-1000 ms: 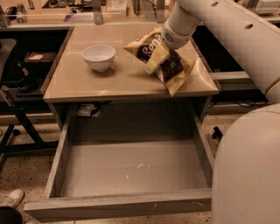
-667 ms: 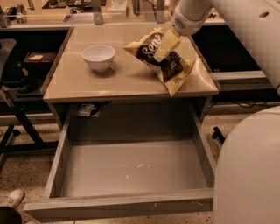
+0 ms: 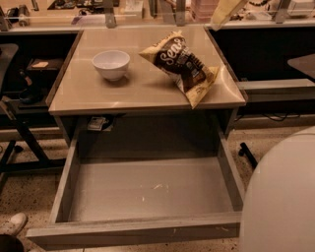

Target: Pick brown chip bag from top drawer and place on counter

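The brown chip bag (image 3: 183,65) lies on the counter (image 3: 133,91) at its right side, one corner reaching the front right edge. Nothing holds it. The top drawer (image 3: 147,189) is pulled wide open below the counter, and its grey floor is bare. My gripper (image 3: 224,12) shows only as a cream-yellow tip at the top edge, above and behind the bag and apart from it.
A white bowl (image 3: 111,64) stands on the counter's left half. My white robot body (image 3: 283,197) fills the lower right corner beside the drawer. A dark chair base (image 3: 19,142) stands at the left. Shelves with clutter run along the back.
My arm has lifted up and back, away from the bag, and is almost out of view. The bag stays lying on the counter, now fully uncovered.
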{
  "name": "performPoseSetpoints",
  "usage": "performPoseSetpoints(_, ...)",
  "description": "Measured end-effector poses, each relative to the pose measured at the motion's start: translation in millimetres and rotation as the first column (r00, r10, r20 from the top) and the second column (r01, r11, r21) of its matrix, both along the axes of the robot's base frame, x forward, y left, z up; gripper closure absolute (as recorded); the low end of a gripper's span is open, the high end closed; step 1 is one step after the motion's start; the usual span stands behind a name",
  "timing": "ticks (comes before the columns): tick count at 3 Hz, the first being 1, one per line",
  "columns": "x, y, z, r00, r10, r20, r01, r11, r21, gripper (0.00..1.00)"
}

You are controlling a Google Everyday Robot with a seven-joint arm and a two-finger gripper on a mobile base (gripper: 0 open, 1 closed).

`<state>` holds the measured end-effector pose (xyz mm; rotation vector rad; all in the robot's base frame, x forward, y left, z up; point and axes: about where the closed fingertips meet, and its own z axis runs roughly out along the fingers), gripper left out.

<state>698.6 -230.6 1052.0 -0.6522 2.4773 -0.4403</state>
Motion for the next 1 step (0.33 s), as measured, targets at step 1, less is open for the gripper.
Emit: performPoseSetpoints(1,-1.8,-12.0,3.3,0.9996,-0.027,0.003,0.027,0.999,-0.02,0.0)
